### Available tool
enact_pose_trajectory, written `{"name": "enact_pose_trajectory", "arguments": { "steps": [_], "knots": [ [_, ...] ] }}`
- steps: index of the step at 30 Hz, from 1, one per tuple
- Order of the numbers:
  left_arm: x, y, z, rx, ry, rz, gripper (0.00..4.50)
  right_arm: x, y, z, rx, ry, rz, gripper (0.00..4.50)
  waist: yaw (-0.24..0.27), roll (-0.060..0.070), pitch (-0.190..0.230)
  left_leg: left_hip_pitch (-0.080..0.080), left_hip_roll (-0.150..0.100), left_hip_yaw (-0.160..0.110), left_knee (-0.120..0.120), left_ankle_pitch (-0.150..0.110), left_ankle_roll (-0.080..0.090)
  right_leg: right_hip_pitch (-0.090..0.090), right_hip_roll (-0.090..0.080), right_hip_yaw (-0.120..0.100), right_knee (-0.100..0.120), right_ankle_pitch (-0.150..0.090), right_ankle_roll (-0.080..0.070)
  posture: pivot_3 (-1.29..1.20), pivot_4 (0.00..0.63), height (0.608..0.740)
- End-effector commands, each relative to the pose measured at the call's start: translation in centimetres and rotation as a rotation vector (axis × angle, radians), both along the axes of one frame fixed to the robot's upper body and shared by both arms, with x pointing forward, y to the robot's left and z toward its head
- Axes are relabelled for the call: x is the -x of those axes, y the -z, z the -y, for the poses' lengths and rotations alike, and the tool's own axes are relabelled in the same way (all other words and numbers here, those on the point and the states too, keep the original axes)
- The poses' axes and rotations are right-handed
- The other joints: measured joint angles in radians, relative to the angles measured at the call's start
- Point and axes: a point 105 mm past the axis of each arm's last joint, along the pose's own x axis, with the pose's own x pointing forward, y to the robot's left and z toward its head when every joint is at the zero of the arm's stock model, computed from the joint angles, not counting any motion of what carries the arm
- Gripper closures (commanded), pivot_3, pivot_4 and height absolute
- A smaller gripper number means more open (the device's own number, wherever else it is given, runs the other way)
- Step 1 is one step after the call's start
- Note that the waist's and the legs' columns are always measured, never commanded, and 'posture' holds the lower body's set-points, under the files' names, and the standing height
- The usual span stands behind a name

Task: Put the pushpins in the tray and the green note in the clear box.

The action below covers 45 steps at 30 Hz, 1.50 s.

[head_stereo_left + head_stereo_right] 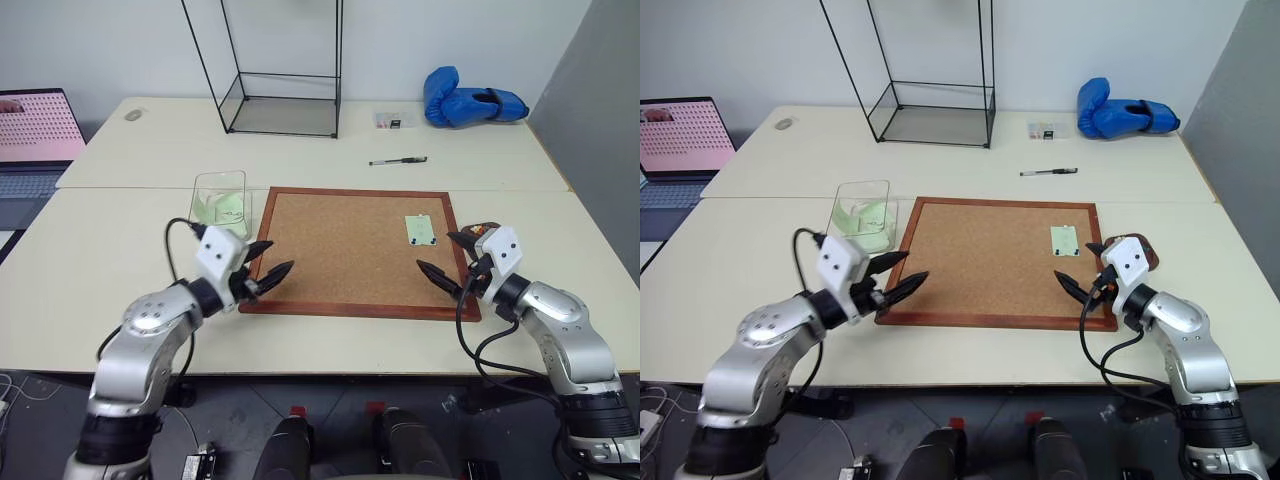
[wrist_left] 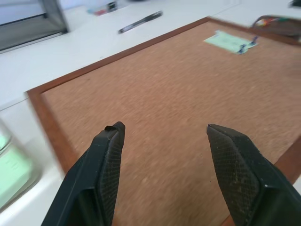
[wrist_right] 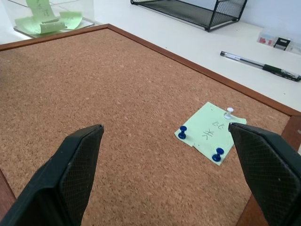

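Both sets of jaws stood spread and empty: our right gripper near the green note, our left gripper over the corkboard's near-left corner. The note, thin limp paper, lay at the board's right side, fixed by three pushpins, two blue and one white. We judged the pins light, hard and slippery; take each by its waisted head. The dark oval tray sat just right of the board, the clear box to its left.
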Motion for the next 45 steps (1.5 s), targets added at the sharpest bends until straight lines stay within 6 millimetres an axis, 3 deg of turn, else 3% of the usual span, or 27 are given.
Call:
{"name": "enact_pose_trajectory", "arguments": {
  "steps": [1,11,22,26,34,40,45],
  "knots": [
    [-1.4,-0.6,2.3,-0.003,0.079,0.03,2.28,0.4,-1.4,-0.5,-0.004,-0.013,0.058,0.0,0.0,0.0,0.0,0.0,0.0,0.0,0.0,0.0,0.0,0.0,0.0,0.0,0.0,0.001,0.001,0.0,0.15,0.74],
    [-4.5,1.3,7.0,-0.033,0.218,-0.035,4.44,0.8,-0.7,-1.3,-0.009,-0.007,0.005,0.0,-0.004,0.0,0.0,0.0,0.0,0.0,0.0,0.0,0.0,0.0,0.0,0.0,0.0,0.003,0.006,0.0,0.15,0.74],
    [-6.4,4.6,8.5,-0.044,0.209,-0.127,4.48,-1.6,-1.4,-1.8,-0.025,0.052,-0.008,0.0,-0.003,0.0,0.0,0.0,0.0,0.0,0.0,0.0,0.0,0.0,0.0,0.0,0.0,0.004,0.006,0.0,0.15,0.74],
    [-6.2,6.1,8.4,-0.077,0.218,-0.169,4.48,-3.6,-2.0,-2.2,-0.036,0.083,-0.019,0.0,-0.004,0.0,0.0,0.0,0.0,0.0,0.0,0.0,0.0,0.0,0.0,0.0,0.001,0.004,0.006,0.0,0.15,0.74],
    [-5.7,6.8,8.7,-0.096,0.25,-0.191,4.48,-8.9,-2.3,-1.7,0.02,0.184,-0.036,0.0,-0.004,0.001,0.0,0.002,0.0,0.0,0.0,0.0,0.0,0.001,0.0,0.0,0.001,0.004,0.006,0.0,0.15,0.74],
    [-5.4,6.8,8.8,-0.093,0.257,-0.193,4.48,-11.4,-1.7,-1.1,0.059,0.245,-0.04,0.0,-0.004,0.001,0.0,0.001,-0.001,0.0,0.0,0.0,0.0,0.001,0.0,0.0,0.001,0.004,0.006,0.0,0.15,0.74],
    [-5.3,6.9,8.7,-0.092,0.254,-0.195,4.5,-12.3,-0.9,-1.1,0.095,0.264,-0.042,0.88,-0.005,0.001,-0.001,0.001,-0.001,0.001,0.0,0.0,0.0,0.001,0.0,0.001,0.001,0.004,0.006,0.0,0.15,0.74]
  ]
}}
